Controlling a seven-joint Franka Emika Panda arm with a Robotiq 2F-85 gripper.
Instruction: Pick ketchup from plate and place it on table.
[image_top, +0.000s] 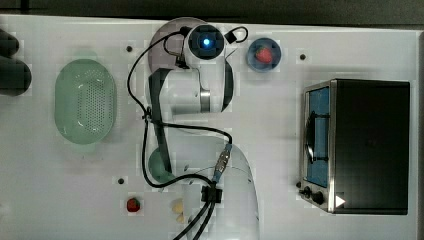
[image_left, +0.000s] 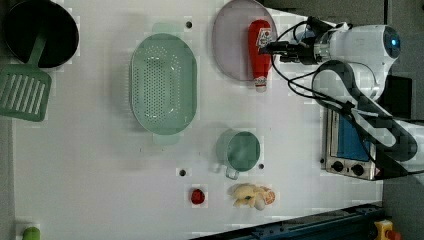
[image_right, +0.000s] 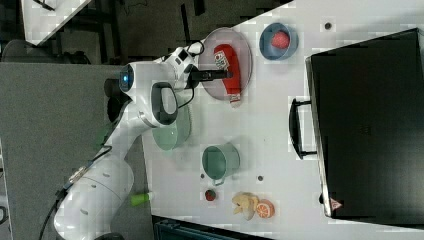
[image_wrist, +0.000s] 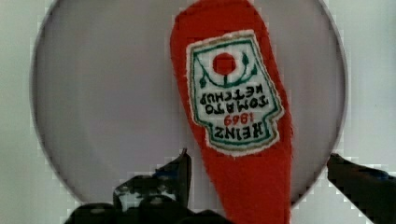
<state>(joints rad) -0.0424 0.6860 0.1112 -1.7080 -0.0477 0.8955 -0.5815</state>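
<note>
The ketchup (image_wrist: 238, 140) looks soft and light, like stitched fabric. The gripper (image_wrist: 259, 170) stands wide apart, straddling it below the label, a good place to pinch.

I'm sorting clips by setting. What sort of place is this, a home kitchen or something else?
Probably a robot lab bench set up as a mock kitchen: a white table with mounting holes carries toy-like food, such as a ketchup bottle on a plate, plus a green colander and a toaster oven.
</note>
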